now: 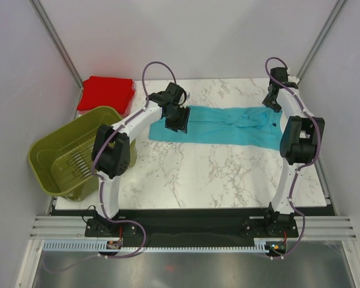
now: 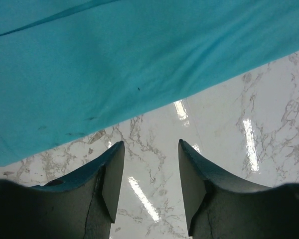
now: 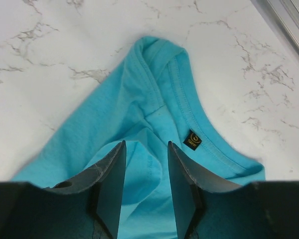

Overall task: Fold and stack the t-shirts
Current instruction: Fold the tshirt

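Note:
A turquoise t-shirt (image 1: 228,126) lies as a long folded strip across the back of the marble table (image 1: 186,174). A bright red t-shirt (image 1: 106,93) sits as a flat square bundle at the back left corner. My left gripper (image 1: 179,123) hovers at the strip's left end. In the left wrist view it (image 2: 151,144) is open over bare marble, just short of the turquoise hem (image 2: 114,64). My right gripper (image 1: 270,99) is over the strip's right end. In the right wrist view it (image 3: 146,144) stands open above the neck area (image 3: 139,99), a loose fold of cloth lying between its fingers, beside a small black label (image 3: 192,140).
An olive-green slotted basket (image 1: 78,150) lies tipped at the table's left edge, just in front of the red bundle. White walls and metal frame posts close in the back and sides. Marble shows in front of the turquoise strip.

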Controlling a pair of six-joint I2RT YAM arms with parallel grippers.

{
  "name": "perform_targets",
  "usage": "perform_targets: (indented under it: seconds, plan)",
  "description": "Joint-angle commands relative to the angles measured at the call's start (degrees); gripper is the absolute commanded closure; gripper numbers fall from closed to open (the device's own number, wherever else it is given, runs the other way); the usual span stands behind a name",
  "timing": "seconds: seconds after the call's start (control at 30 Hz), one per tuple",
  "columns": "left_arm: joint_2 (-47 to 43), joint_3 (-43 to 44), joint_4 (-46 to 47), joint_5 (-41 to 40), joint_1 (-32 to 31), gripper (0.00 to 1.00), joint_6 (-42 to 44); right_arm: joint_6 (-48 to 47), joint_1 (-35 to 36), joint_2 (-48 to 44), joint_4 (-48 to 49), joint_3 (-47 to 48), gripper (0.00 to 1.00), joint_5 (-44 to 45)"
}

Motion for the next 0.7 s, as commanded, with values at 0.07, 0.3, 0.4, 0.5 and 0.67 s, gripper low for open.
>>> perform_targets:
  seconds: [0.07,0.3,0.4,0.5,0.67]
  plan:
    - [3.2,3.6,0.7,-0.6,0.1,0.45,-2.1,0.8,0.6,2.7,-0.3,4.0,0.55,-0.6]
    - [7.0,3.8,0.7,-1.8,0.3,0.45,-3.2,2.1,0.5,3.5,-0.4,3.6,0.58,-0.6]
    - [7.9,4.0,0.7,-3.0,0.5,0.45,-3.4,2.4,0.5,4.3,-0.2,3.3,0.59,-1.1]
    - [8.9,3.6,0.7,-3.0,0.6,0.45,-3.6,2.3,0.5,5.4,0.0,3.5,0.61,-1.0]
    - [9.8,3.0,0.7,-4.1,0.7,0.45,-3.6,2.7,0.5,6.1,0.4,3.6,0.65,-1.2]
